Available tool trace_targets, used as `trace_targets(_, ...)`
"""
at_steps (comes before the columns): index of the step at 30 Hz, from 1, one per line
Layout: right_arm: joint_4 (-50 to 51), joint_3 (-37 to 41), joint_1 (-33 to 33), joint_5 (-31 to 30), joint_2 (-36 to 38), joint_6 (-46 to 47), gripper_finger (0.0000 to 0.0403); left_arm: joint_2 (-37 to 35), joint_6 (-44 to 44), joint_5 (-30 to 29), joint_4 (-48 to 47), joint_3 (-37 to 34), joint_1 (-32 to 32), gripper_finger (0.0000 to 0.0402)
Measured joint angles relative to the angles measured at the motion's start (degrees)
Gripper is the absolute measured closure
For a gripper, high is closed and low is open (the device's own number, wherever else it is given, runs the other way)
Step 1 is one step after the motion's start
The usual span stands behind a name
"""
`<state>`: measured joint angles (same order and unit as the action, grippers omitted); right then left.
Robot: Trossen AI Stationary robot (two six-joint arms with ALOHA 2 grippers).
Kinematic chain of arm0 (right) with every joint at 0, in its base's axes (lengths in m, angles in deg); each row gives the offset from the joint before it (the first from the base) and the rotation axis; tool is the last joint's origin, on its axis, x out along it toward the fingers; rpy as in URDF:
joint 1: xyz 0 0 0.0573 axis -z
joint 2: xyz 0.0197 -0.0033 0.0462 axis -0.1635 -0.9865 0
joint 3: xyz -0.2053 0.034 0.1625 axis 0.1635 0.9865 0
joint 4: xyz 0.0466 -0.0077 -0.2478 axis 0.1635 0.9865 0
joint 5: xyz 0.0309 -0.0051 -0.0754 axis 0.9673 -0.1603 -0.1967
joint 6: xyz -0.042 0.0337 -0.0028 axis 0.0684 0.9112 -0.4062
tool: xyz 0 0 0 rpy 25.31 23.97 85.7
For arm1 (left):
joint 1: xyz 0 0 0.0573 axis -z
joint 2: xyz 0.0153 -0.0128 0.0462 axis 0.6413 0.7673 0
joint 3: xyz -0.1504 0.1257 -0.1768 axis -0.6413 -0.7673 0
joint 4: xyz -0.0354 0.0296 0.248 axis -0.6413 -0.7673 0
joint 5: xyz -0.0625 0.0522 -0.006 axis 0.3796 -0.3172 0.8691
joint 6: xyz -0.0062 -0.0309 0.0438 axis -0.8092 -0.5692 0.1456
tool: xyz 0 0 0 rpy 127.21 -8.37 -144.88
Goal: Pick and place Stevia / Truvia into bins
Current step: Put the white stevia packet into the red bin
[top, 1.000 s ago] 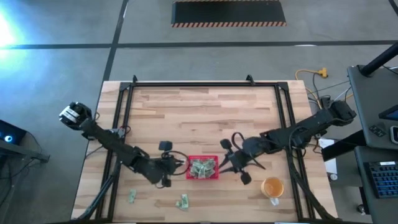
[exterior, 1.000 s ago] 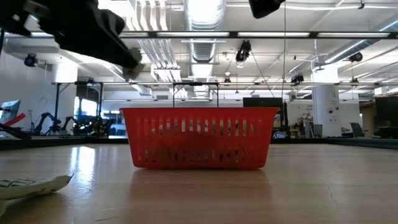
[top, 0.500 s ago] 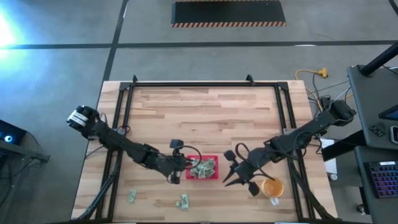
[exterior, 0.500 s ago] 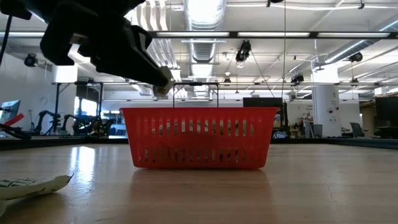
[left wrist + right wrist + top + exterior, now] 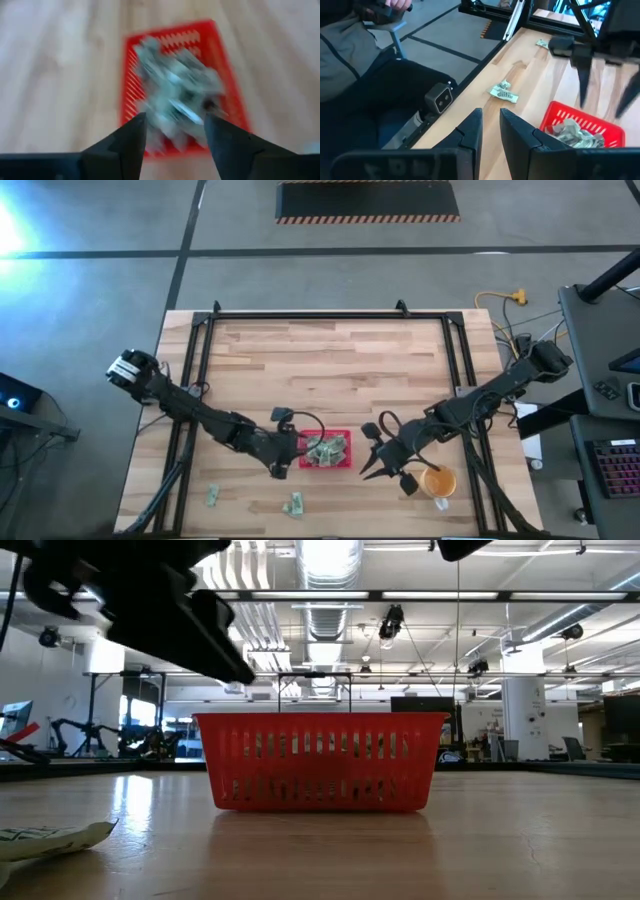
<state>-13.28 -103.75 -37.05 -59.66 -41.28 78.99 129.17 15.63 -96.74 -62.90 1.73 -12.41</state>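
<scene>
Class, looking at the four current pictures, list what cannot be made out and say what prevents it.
- Sachet count in the red tray: too small in the high view, blurred in the left wrist view.
- Print on the two loose sachets: too small.
- Orange cup contents: too small; the right pincer beside it.
- Left pincer in the low view: only a dark shape.

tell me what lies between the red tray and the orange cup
The right end effector sits between the red tray and the orange cup, seen in the high view.
</scene>
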Motion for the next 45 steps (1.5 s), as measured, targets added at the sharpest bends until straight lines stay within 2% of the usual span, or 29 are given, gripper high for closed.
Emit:
trace_targets(5,0.06,0.22,-0.88,-0.02,-0.02,1.14,0.0346,-1.55,-11.12,4.87,-9.13,1.95,3.33,0.0216)
trace_targets(14,0.02,0.27,-3.07,-0.01,-0.02,1.17,0.0346,-0.63,-24.48,5.78,-9.55,3.64,16.06,0.0243)
trace_targets(17,-0.21,0.27,-3.6,-0.06,-0.02,1.0,0.0346,-0.64,-34.94,7.9,-13.04,4.41,19.64,0.0252)
trace_targets(24,-0.7,0.27,-4.01,-3.63,-0.02,1.55,0.0346,-0.7,-64.13,10.26,-29.52,6.14,26.13,0.0266)
trace_targets(28,-1.06,0.27,-5.01,-5.02,-0.02,3.39,0.0346,-0.55,-76.01,11.88,-34.58,5.92,27.8,0.0268)
trace_targets(35,-2.9,0.27,-8.37,-6.11,-2.02,4.18,0.0346,1.71,-87.33,21.69,-40.29,5.7,27.97,0.0268)
trace_targets(45,-3.7,0.27,-9.89,-6.06,-2.73,3.52,0.0346,2.32,-93.38,29.7,-40.73,5.68,28.06,0.0268)
